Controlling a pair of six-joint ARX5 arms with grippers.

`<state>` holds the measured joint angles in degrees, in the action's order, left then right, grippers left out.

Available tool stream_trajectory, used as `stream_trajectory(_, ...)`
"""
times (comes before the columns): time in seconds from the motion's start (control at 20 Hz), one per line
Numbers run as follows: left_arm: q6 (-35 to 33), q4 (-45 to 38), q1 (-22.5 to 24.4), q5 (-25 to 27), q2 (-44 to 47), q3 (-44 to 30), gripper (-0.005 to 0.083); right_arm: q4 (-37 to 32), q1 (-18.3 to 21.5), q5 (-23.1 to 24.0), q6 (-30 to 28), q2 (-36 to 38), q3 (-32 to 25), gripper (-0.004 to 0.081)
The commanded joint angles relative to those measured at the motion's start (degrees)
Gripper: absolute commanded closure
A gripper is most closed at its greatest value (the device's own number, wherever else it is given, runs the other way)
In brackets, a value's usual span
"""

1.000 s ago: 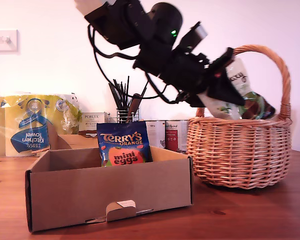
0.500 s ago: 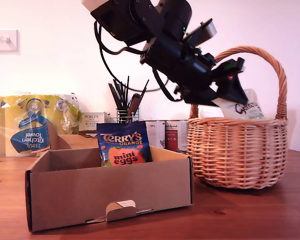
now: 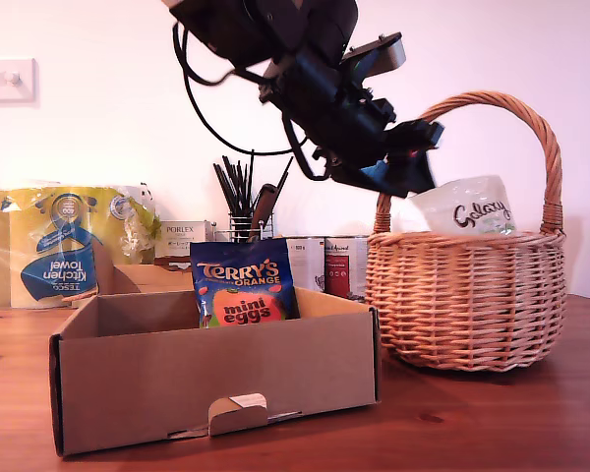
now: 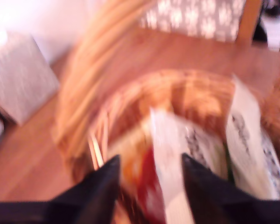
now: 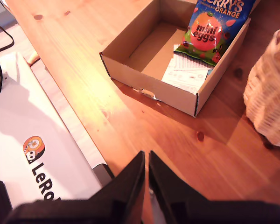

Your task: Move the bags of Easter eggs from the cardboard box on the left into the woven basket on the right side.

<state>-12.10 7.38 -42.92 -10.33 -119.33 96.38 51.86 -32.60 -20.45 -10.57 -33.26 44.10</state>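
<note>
The round tan wicker woven basket [image 3: 462, 295] is seen on the wooden surface [image 3: 472, 423], with a glossy white Galaxy bag [image 3: 465, 206] leaned upright inside, top poking over the rim. The first end effector [image 3: 413, 162] is held above the rim, jaws parted, nothing gripped. The dark blue Terry's bag [image 3: 244, 283] is stood upright in the shallow cardboard box [image 3: 216, 379]. The second end effector [image 5: 146, 163] is pinched closed, empty.
</note>
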Motion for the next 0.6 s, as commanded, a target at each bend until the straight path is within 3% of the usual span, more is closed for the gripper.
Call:
stream_trajectory(0.0, -0.42, 3.06, -0.20, -0.61, 2.99, -0.02, 0.0554, -0.74, 0.11, -0.22, -0.35, 0.22, 0.39, 0.0782)
stream_trajectory(0.15, -0.44, 10.01, 0.68, -3.23, 7.87, -0.02, 0.0603, -1.14, 0.09, -0.22, -0.37, 0.22, 0.39, 0.0782)
stream_trajectory(0.3, -2.12, 20.26, 2.95, -5.97, 12.09, -0.04, 0.0806, -1.53, 0.09, -0.22, -1.33, 0.22, 0.39, 0.0782)
stream_trajectory(0.55, -11.23, 31.87, 11.43, -16.13, 13.38, -0.07, 0.0793, -7.96, 0.09, -0.24, -1.88, -1.92, 0.39, 0.0782)
